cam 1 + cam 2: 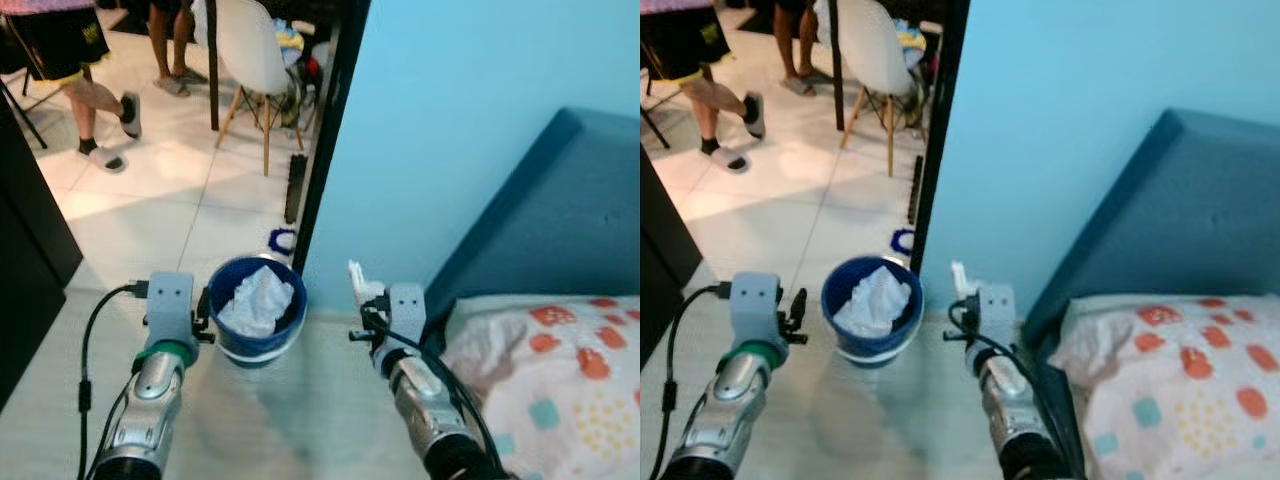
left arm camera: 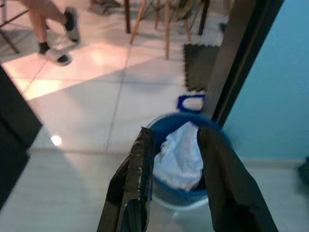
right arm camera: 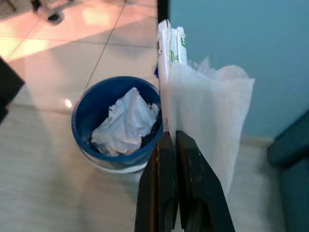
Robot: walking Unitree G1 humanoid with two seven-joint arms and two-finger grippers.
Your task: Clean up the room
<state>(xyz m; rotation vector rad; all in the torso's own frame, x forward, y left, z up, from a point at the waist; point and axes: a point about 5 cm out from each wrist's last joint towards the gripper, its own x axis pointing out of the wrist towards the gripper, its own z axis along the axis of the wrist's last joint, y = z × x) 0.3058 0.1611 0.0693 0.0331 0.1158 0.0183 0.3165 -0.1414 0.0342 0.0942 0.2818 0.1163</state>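
Note:
A blue bin stands on the pale floor by the door frame, with crumpled white paper in it. My left gripper hovers open to the left of the bin; the stereo views show it well above the bin's height, not touching. My right gripper is shut on a white tissue with a small white packet bearing green print behind it. It holds them up to the right of the bin, in front of the blue wall; the tissue sticks up past the wrist.
A dark door frame borders a blue wall. A bed with a blue headboard and a patterned pillow lies on the right. Beyond the door stand a white chair, people's legs and a small blue ring. A black cabinet is at left.

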